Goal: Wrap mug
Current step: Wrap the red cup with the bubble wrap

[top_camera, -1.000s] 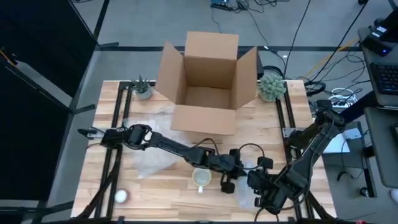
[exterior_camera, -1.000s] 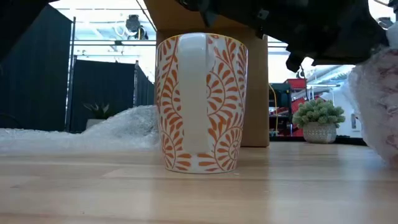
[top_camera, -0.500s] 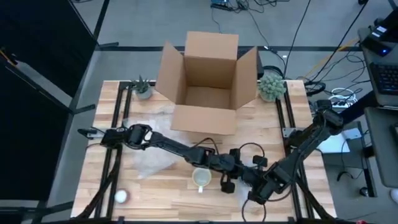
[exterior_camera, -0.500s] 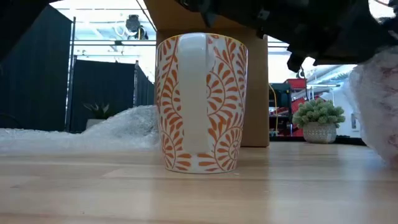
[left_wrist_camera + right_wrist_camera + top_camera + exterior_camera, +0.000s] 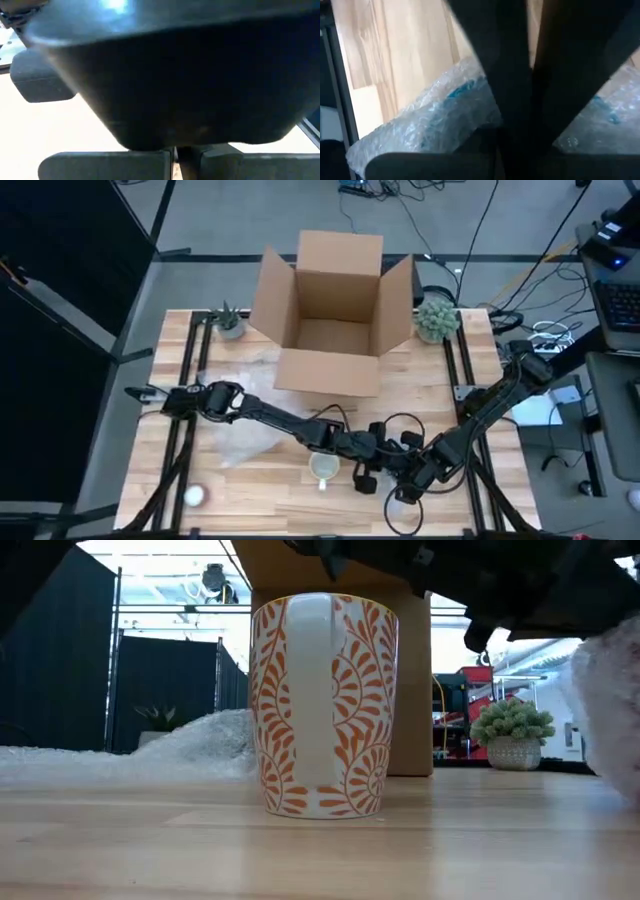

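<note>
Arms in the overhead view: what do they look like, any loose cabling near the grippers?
Both arms are dark, slim and jointed. The left arm and right arm each end in bulky black wrist blocks. A thin black cable loops above the grippers. No markings visible.

I counted one mug (image 5: 323, 468), one open cardboard box (image 5: 332, 315), two potted plants (image 5: 229, 321) (image 5: 436, 317), two pieces of bubble wrap (image 5: 245, 442) (image 5: 427, 120), one small white ball (image 5: 195, 495), and two arms on one table (image 5: 280, 490).
</note>
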### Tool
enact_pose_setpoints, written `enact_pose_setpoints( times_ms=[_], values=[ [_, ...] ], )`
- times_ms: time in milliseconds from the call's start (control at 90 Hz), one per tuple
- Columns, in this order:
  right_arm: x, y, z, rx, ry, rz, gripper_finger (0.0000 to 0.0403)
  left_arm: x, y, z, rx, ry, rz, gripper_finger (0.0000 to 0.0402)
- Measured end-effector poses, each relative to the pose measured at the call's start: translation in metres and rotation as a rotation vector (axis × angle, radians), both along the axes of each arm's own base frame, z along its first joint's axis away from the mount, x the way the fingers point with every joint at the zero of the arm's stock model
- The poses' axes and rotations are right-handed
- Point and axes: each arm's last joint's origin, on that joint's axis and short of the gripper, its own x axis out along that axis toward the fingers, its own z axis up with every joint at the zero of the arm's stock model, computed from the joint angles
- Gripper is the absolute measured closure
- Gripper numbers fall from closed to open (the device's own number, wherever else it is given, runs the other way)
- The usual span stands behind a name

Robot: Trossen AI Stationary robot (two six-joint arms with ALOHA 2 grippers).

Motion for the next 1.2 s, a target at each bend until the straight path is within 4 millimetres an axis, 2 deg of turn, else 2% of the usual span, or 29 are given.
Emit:
enact_pose_setpoints(
  times_ms=[133,289,422,600,811,956,1044,1122,1200],
  values=[
    [-0.001,0.004,0.011,-0.028,0.042,0.030,0.0403,0.002,0.001,-0.002,-0.003,-0.002,-0.010,0.0402],
    [-0.006,0.010,0.034,-0.054,0.095,0.064,0.0403,0.002,0.001,-0.003,-0.001,0.002,-0.010,0.0402],
    [-0.007,0.015,0.065,-0.081,0.036,0.065,0.0403,0.002,0.001,-0.003,0.001,0.003,-0.006,0.0402],
    [-0.012,0.011,0.080,-0.209,-0.009,-0.006,0.0403,0.002,0.001,-0.003,0.002,0.001,-0.004,0.0402],
    [-0.013,0.007,0.050,-0.199,0.021,-0.060,0.0403,0.002,0.002,-0.003,0.002,0.001,-0.004,0.0402],
    [-0.014,0.004,0.010,-0.104,0.033,-0.095,0.0403,0.001,0.002,0.002,0.002,-0.009,0.002,0.0402],
    [-0.015,-0.001,-0.008,-0.052,0.004,-0.124,0.0403,0.001,0.001,0.003,0.001,-0.015,0.001,0.0402],
    [-0.015,-0.004,-0.016,-0.019,-0.023,-0.133,0.0403,0.002,-0.001,0.008,-0.002,-0.021,-0.001,0.0402],
    [-0.013,-0.005,-0.017,-0.018,-0.018,-0.116,0.0403,0.002,-0.002,0.009,-0.001,-0.024,-0.003,0.0402]
  ],
)
